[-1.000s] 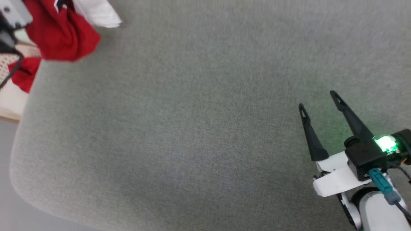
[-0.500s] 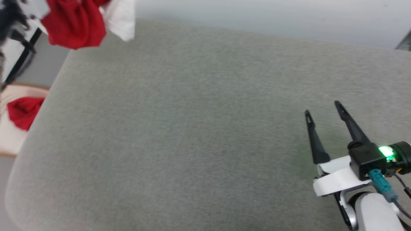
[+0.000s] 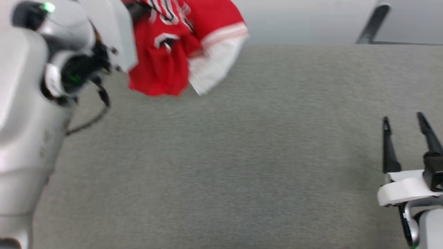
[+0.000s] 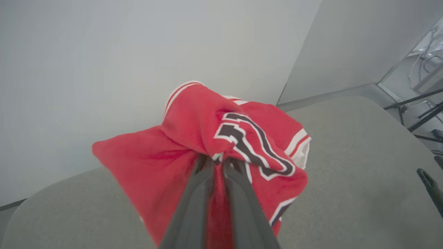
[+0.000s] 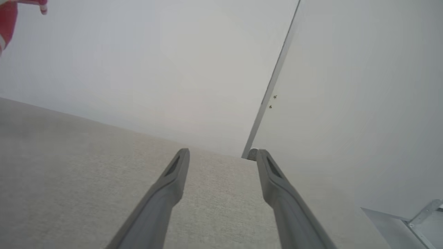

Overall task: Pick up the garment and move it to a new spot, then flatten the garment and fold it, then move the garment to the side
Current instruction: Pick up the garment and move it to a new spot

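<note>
Garment (image 3: 162, 58): red jersey bunched into a lump. It hangs from the left pincer over the far left part of the tabletop (image 3: 242, 155). The head view is blurred here.
Garment detail: a white sleeve (image 3: 211, 72) with red-white striped trim droops on the lump's right side in the head view. Black, white-edged lettering (image 4: 249, 145) creases across the top fold in the left wrist view.
Garment contact: the lowest fold hangs well above the grey surface.
Left pincer (image 4: 218, 159): closed on the garment. The two dark fingers (image 4: 193, 207) run almost together, with red cloth pinched at their tips and spilling to both sides.
Left arm (image 3: 31, 103): pale and bulky, along the left edge of the head view. There is a green light (image 3: 48, 7) on its top joint, and a black cable (image 3: 90, 121) loops below the wrist.
Right pincer (image 3: 403, 117): open wide, with grey surface seen between its fingers. It sits low at the right edge of the head view, over the near right part of the tabletop and well apart from the garment.
Right wrist view: the right pincer (image 5: 222, 151) is spread over grey cloth, pointing toward the far edge and a pale wall (image 5: 173, 52). A sliver of the garment (image 5: 5, 27) is at the top left corner.
Tabletop: grey woven covering with rounded corners.
Surroundings: the wall has a vertical seam (image 5: 273, 90). A dark slanted bar (image 3: 372, 20) is at the upper right of the head view. Black frame legs (image 4: 415, 103) stand to the right in the left wrist view.
</note>
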